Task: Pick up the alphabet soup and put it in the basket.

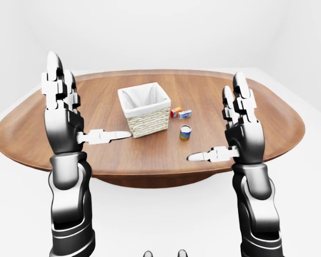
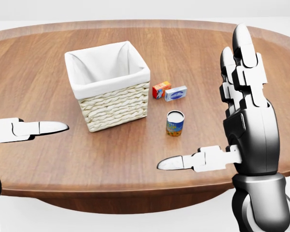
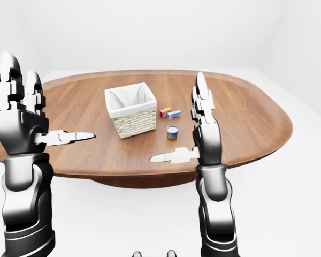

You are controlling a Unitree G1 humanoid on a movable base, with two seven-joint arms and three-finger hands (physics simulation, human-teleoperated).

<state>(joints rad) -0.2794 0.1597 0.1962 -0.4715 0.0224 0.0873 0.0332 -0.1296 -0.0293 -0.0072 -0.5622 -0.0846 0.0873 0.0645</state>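
The step in hand looks like the approach, before any grasp; the soup can (image 2: 174, 123) stands upright on the wooden surface (image 2: 193, 43), untouched, just to the right of the basket (image 2: 108, 85) in the head view and a little nearer the bottom edge; nothing lies in the basket's white liner as far as the views show.

The right hand (image 2: 246, 116) is raised with its fingers close together and pointing up, thumb stretched out sideways toward the view's left, holding nothing; it hangs to the right of the can and lower in the head view, apart from it; the left hand (image 1: 61, 115) is likewise raised, thumb pointing toward the basket, empty, and near the surface's left part in the left-eye view.

The next move, as I judge it, calls for the right hand to tip down and reach in toward the can, hand kept wide enough to pass round its body, then close on it; the two small boxes lie just above the can in the head view, so the reach should come from the near side to avoid knocking them; the lift must then clear the basket's rim.

By count: one basket; one can; two small boxes, an orange box (image 2: 161, 89) and a blue-and-white box (image 2: 176, 93), side by side and touching or nearly so; two hands.
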